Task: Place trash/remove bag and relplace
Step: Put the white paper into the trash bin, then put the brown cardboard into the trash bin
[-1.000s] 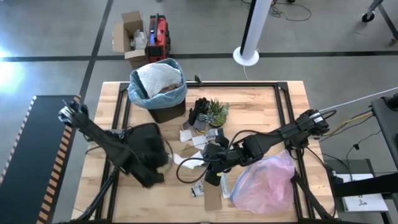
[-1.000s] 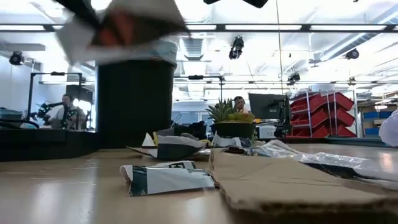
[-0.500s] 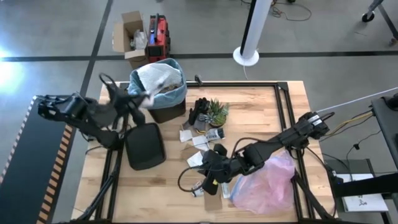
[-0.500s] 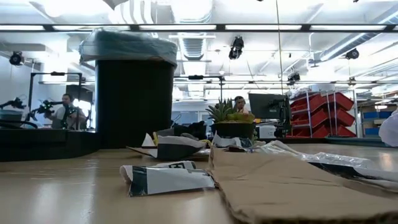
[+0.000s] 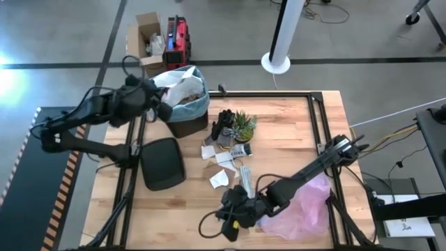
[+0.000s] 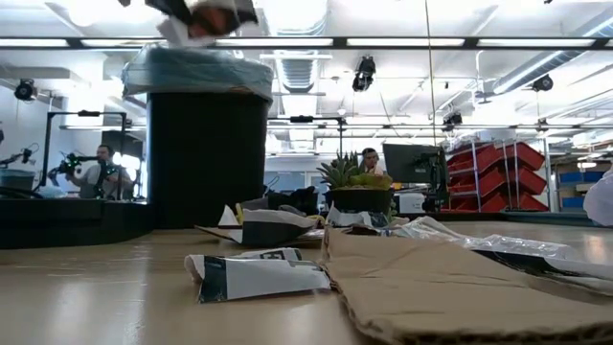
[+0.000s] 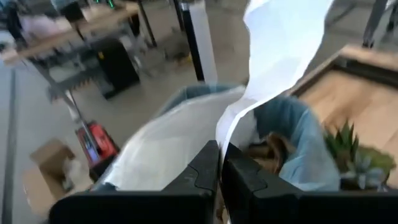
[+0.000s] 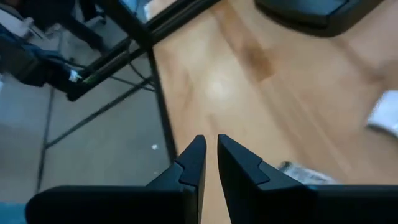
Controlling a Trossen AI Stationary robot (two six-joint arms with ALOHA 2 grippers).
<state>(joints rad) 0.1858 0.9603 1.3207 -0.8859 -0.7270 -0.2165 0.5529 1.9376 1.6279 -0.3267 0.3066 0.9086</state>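
Observation:
A black bin point(image 5: 184, 124) lined with the light blue bag point(image 5: 200, 104) stands at the table's far left, with paper trash inside. My left gripper point(image 5: 166, 109) is above the bin's left rim, shut on a white paper sheet point(image 7: 280, 56) that also shows over the bin point(image 6: 206, 13). My right gripper point(image 5: 231, 213) is well above the table near its front edge. Its fingers point(image 8: 209, 144) are nearly together with nothing between them. Paper scraps point(image 5: 221, 167) lie mid-table. My left gripper pinches one end of the white sheet point(image 7: 232, 127) between its two fingers. It comes from the table's left, slanting a little downward. The sheet reaches out beyond the fingertips over the bin's open top, lifted clear of the table.
A black lid-like tray point(image 5: 162, 164) lies left of centre. A small potted plant point(image 5: 243, 126) stands beside the bin. A pinkish plastic bag point(image 5: 296, 206) lies at the near right under my right arm. A white scrap point(image 6: 259, 273) and brown cardboard point(image 6: 431, 287) lie near the front.
My left gripper has risen from above the black tray and swung toward the far edge, carrying the white sheet to the bin's top. My right gripper has gone down and toward the table's near edge.

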